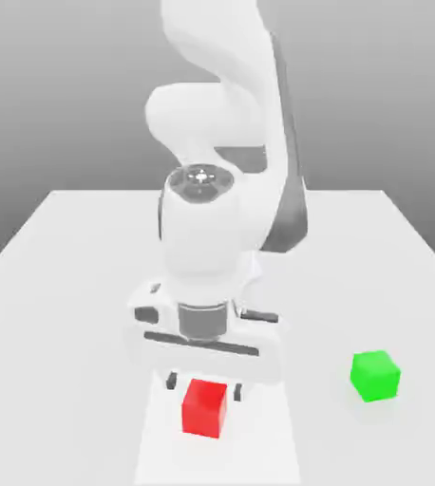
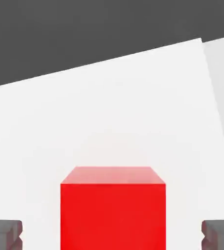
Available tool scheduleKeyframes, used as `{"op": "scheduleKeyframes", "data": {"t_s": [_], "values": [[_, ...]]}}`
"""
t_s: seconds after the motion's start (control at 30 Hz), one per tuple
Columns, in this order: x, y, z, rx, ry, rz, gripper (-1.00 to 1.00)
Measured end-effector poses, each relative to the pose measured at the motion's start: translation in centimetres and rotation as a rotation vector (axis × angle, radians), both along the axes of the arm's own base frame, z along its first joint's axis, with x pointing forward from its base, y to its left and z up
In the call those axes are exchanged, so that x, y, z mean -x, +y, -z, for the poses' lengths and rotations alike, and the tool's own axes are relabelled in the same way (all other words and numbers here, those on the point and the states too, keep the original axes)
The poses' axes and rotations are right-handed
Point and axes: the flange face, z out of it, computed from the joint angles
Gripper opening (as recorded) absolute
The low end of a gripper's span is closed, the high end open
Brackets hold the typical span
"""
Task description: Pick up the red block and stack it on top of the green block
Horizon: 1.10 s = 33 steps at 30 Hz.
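- Exterior view: a white robot arm (image 1: 217,218) reaches down over a white table (image 1: 60,285), its gripper (image 1: 204,384) hanging just above the red block (image 1: 204,408), near the table's front edge.
- Hand view: the red block sits centred between the two dark fingertips (image 2: 4,233), each standing clear of a side face.
- The pincer is spread wide and holds nothing.
- The green block (image 1: 374,375) rests on the table, well apart, toward the exterior view's right.
- Step in hand, as I judge it: lining up to grasp the red block.
- The next move likely calls for lowering a little, then closing squarely on the side faces.
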Motion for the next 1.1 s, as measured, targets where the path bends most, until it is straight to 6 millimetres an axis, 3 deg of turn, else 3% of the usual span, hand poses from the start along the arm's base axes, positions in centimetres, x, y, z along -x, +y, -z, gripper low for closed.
{"op": "scheduleKeyframes", "data": {"t_s": [0.23, 0.43, 0.63, 0.83, 0.9, 1.03, 1.07, 1.1], "values": [[0.0, 0.0, 0.1, 0.0, 0.0, 0.0, -1.0], [0.0, 0.4, -5.4, 0.0, 0.0, -0.012, -1.0], [1.6, 12.7, -7.8, -0.005, -0.001, -0.416, -1.0], [6.9, 23.8, -9.5, -0.002, 0.0, -0.835, -1.0], [7.7, 25.2, -8.8, 0.0, 0.0, -0.896, -1.0], [7.7, 25.2, -4.9, 0.002, 0.0, -0.904, -1.0], [7.8, 25.2, -3.9, 0.001, 0.0, -0.905, 1.0], [7.8, 25.2, -3.9, 0.001, 0.0, -0.905, 1.0]]}}
